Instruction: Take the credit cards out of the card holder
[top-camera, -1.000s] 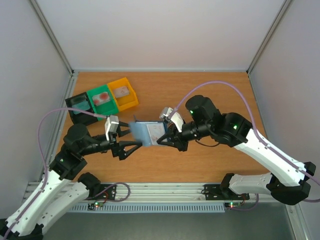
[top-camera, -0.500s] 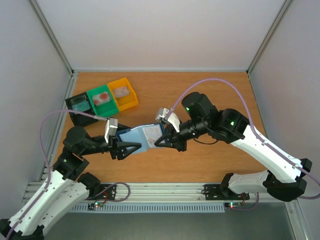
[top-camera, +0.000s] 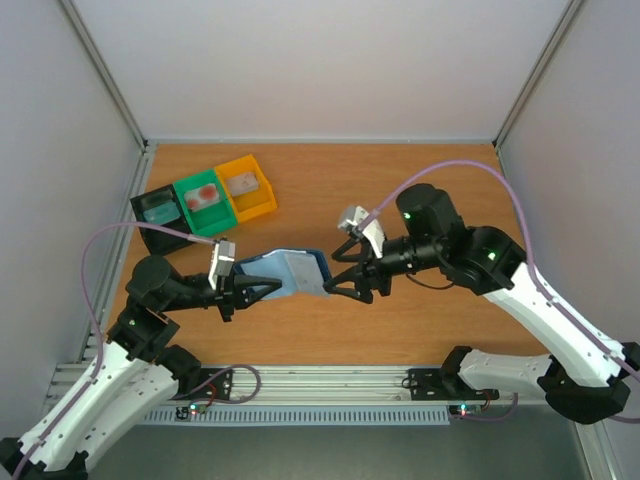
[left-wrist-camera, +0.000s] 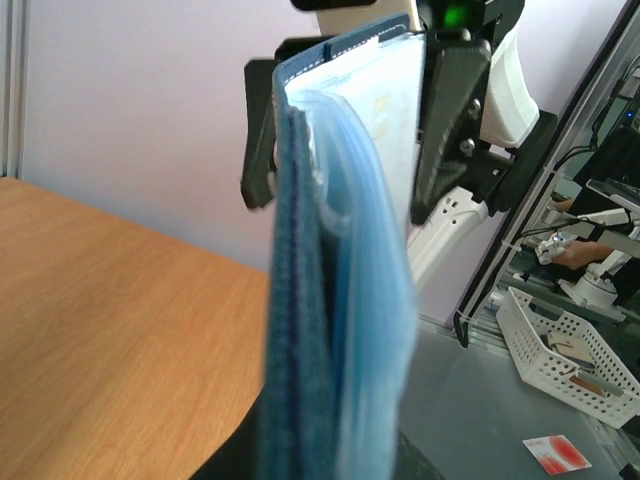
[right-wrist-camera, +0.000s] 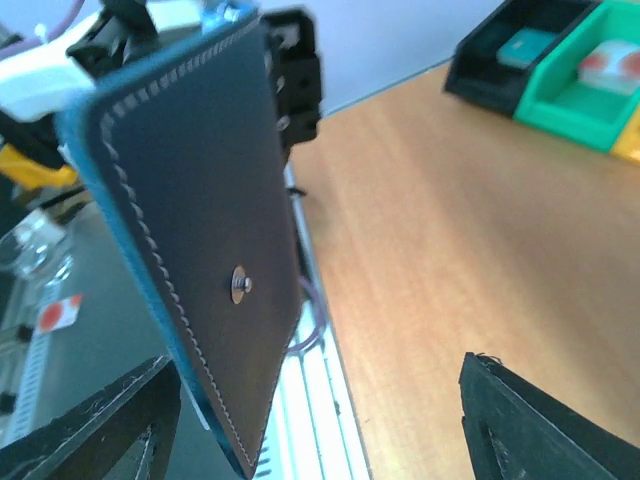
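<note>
The card holder (top-camera: 293, 272), dark navy outside and pale blue inside, hangs above the table between both arms. My left gripper (top-camera: 262, 283) is shut on its left end; in the left wrist view the card holder (left-wrist-camera: 335, 260) stands edge-on and hides my fingers. My right gripper (top-camera: 333, 274) is open, its jaws spread on either side of the holder's right end without touching it. The right wrist view shows the card holder (right-wrist-camera: 200, 220) from its dark stitched back, between the open right gripper (right-wrist-camera: 318, 362). I cannot tell whether any credit cards sit in the pockets.
Three bins stand at the back left: a black bin (top-camera: 148, 222) with a teal card (top-camera: 158, 210), a green bin (top-camera: 222, 205) with a pale red-marked card (top-camera: 203, 196), and a yellow bin (top-camera: 260, 195) with a pale card (top-camera: 243, 183). The table's near edge and rail lie just below the arms.
My left gripper has shut on the holder's left end. My right gripper has let go, opened and drawn back to the right. The holder has sunk slightly toward the left arm.
</note>
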